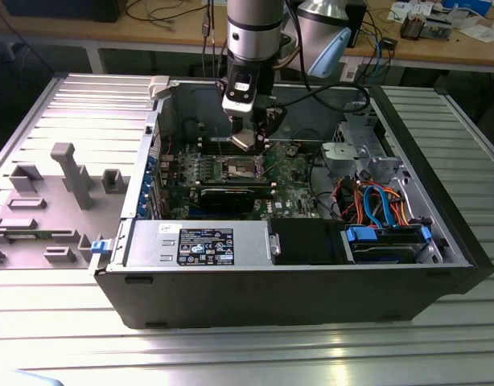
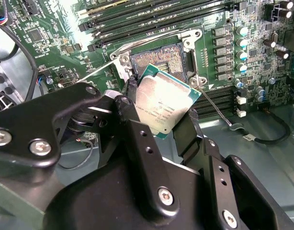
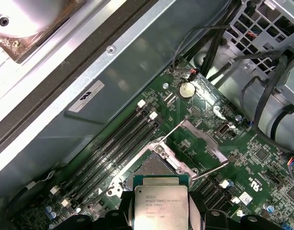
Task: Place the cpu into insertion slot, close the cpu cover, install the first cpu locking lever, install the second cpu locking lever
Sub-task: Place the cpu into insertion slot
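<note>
The case (image 1: pixel 295 297) walls in the green board (image 3: pixel 262 158) around the slot (image 2: pixel 156 57). The gripper (image 2: pixel 160 109) hangs just above the slot, its fingers clamped on two sides of the cpu (image 2: pixel 161 103). The cpu is tilted, silver side up, and not in the slot. The slot lies bare just under the cpu's far edge.

ribbed metal table (image 1: pixel 231 354); wooden workbench (image 1: pixel 166 36) behind, strewn with cables (image 1: pixel 146 10)

Arm (image 1: pixel 251 40) vertical, wrist down; hand (image 2: pixel 159 117) clamped on cpu (image 3: pixel 161 206).
</note>
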`<state>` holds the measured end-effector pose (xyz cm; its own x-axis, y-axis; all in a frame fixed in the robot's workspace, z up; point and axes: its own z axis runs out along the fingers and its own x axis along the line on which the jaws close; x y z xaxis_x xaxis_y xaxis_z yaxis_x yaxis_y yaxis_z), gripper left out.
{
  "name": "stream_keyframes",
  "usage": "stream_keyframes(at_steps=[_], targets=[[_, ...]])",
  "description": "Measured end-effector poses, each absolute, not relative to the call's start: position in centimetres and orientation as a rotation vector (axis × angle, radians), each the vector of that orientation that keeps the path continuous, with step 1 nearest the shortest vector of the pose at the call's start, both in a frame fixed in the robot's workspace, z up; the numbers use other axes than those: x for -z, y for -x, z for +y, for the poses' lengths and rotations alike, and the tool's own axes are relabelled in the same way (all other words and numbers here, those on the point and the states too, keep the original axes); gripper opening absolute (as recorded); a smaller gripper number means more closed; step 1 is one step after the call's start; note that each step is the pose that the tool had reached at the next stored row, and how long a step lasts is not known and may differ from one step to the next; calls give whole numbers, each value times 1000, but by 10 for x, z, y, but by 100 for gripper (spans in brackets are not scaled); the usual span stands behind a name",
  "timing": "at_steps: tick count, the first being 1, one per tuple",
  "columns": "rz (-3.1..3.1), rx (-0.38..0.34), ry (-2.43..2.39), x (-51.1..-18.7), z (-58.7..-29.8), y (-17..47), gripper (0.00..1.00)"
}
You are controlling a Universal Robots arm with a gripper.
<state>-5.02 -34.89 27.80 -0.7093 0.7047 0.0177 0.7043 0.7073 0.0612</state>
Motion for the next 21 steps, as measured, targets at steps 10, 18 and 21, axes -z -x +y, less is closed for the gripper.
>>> stream_keyframes(at_steps=[10,18,21], targets=[[2889,-99,-1211,-278,-349,50,55],[2884,-99,-1222,-277,-349,50,55],[2882,-99,-1227,-277,-349,50,55]])
